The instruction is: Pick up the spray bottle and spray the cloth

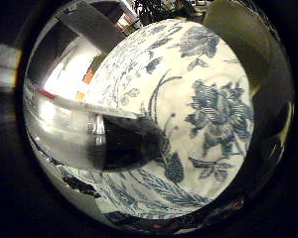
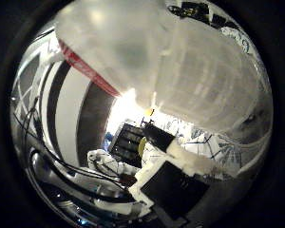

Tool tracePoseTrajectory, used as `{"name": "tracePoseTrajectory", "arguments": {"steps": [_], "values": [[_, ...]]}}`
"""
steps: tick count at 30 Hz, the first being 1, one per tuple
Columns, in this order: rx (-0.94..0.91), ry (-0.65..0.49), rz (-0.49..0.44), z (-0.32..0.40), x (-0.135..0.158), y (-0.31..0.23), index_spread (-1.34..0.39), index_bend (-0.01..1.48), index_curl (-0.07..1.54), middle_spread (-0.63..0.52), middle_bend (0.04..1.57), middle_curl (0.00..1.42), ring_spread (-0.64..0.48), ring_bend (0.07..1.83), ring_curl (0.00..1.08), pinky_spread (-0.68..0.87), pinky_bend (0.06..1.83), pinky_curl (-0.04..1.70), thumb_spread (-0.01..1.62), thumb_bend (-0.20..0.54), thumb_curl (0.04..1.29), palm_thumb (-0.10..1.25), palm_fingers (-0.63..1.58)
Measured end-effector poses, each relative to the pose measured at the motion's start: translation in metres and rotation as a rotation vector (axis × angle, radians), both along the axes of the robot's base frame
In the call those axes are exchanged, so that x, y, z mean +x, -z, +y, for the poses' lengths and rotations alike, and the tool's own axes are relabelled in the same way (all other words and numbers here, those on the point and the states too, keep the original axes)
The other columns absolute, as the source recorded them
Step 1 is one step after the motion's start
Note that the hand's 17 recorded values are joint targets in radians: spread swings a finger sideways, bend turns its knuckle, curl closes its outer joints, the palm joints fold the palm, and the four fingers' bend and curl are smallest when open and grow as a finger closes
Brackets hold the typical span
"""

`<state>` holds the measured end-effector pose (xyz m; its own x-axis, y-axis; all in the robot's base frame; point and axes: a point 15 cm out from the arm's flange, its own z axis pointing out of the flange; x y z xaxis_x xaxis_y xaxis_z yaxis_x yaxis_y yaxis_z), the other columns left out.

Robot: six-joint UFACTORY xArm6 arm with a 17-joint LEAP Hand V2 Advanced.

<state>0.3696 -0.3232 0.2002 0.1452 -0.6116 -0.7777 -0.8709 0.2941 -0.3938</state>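
A translucent white spray bottle [image 2: 171,66] with a red band fills much of the right thumb side palm view, close against the palm. My right hand [image 2: 166,180] shows as white and black parts curled in against the bottle's edge. In the right little finger side palm view, a shiny silver and black rounded part [image 1: 104,139] lies close across the picture. Below it a blue and white flowered cloth [image 1: 199,109] covers the table.
A pale yellow-green thing [image 1: 238,30] lies at the far edge of the flowered cloth. Dark equipment [image 2: 133,142] and room clutter show beyond the bottle. Floor and furniture [image 1: 89,30] show past the table edge.
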Motion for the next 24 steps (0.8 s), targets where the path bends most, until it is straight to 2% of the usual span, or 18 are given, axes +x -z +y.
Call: {"name": "tracePoseTrajectory", "arguments": {"steps": [2,3,4,6,10,13,16,19,24], "values": [[0.014,-0.015,0.012,0.008,0.005,-0.001,-0.18,0.16,0.24,0.01,0.57,0.37,-0.07,0.89,0.32,-0.03,0.83,0.30,0.88,-0.032,0.32,0.54,0.87],[0.023,-0.022,0.016,0.012,0.005,-0.002,-0.21,0.19,0.26,-0.02,0.63,0.40,-0.12,0.97,0.36,-0.15,0.90,0.33,0.88,-0.027,0.32,0.55,1.08],[0.036,-0.032,0.018,0.016,0.005,-0.003,-0.22,0.22,0.28,-0.04,0.67,0.42,-0.14,0.98,0.37,-0.22,0.92,0.34,0.88,-0.026,0.32,0.56,1.15],[0.075,-0.063,0.022,0.029,0.005,-0.009,-0.25,0.42,0.37,-0.08,0.81,0.47,-0.15,1.05,0.42,-0.32,0.97,0.38,0.89,-0.020,0.33,0.60,1.39],[0.149,-0.117,0.036,0.054,0.008,-0.021,-0.24,0.83,0.55,-0.11,1.03,0.55,-0.16,1.19,0.49,-0.31,1.13,0.47,0.90,-0.007,0.35,0.74,1.40],[0.188,-0.142,0.048,0.065,0.008,-0.026,-0.22,1.01,0.62,-0.11,1.16,0.59,-0.17,1.30,0.53,-0.25,1.24,0.55,0.90,0.001,0.40,0.88,1.32],[0.246,-0.167,0.061,0.077,0.004,-0.036,-0.20,1.10,0.65,-0.09,1.24,0.60,-0.17,1.37,0.56,-0.22,1.29,0.62,0.86,-0.008,0.46,0.99,1.26],[0.295,-0.195,0.073,0.084,-0.001,-0.049,-0.19,1.13,0.66,-0.09,1.28,0.60,-0.16,1.40,0.57,-0.20,1.30,0.67,0.85,-0.018,0.49,1.02,1.23],[0.302,-0.178,0.076,0.078,-0.005,-0.052,-0.18,1.15,0.66,-0.08,1.30,0.59,-0.16,1.42,0.57,-0.18,1.28,0.75,0.85,-0.018,0.53,1.04,1.22]]}}
